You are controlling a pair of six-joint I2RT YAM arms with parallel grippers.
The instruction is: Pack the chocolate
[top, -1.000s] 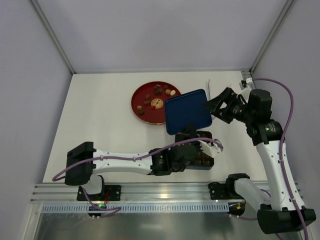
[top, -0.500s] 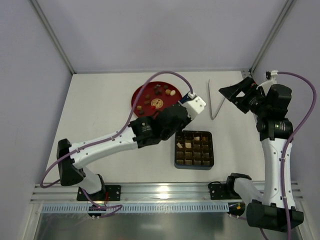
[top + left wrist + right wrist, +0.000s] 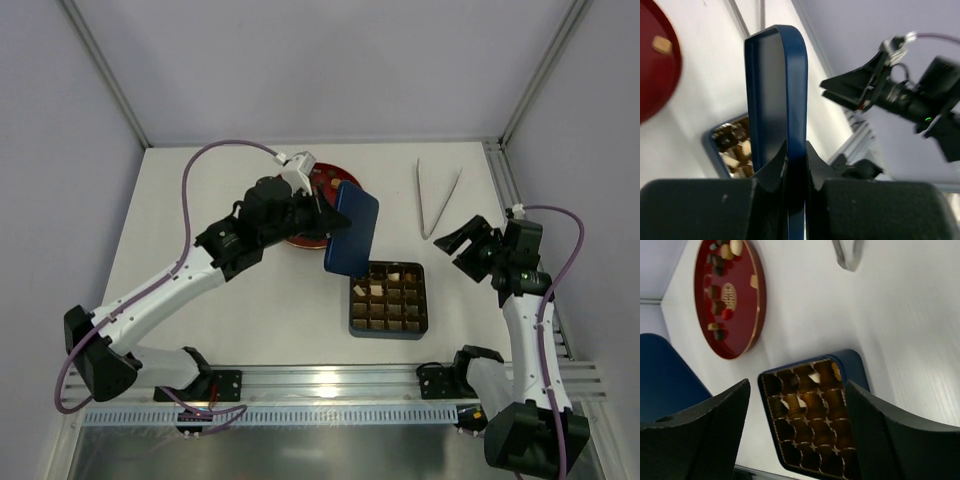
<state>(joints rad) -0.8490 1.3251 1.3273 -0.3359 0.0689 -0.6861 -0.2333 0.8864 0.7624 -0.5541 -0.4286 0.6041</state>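
Note:
My left gripper [image 3: 327, 214] is shut on one edge of the flat dark-blue lid [image 3: 351, 229] and holds it up on edge above the table, between the red plate [image 3: 303, 240] and the brown gridded tray [image 3: 388, 300]. In the left wrist view the fingers [image 3: 775, 167] clamp the lid [image 3: 785, 85]. Small chocolates [image 3: 716, 292] lie on the red plate [image 3: 751, 325]. A few light pieces [image 3: 791, 402] sit in the tray's cells [image 3: 812, 425]. My right gripper [image 3: 468, 246] is open and empty, right of the tray; its jaws stand wide apart [image 3: 797, 432].
Metal tongs [image 3: 438, 198] lie on the white table at the back right, and show in the right wrist view [image 3: 847, 255]. The left arm hides most of the plate from above. The aluminium rail [image 3: 320, 385] runs along the near edge. Grey walls close in the sides.
The left arm has swung back and left and now holds the lid upright beside the tray. The right arm has come down and nearer, to the right of the tray.

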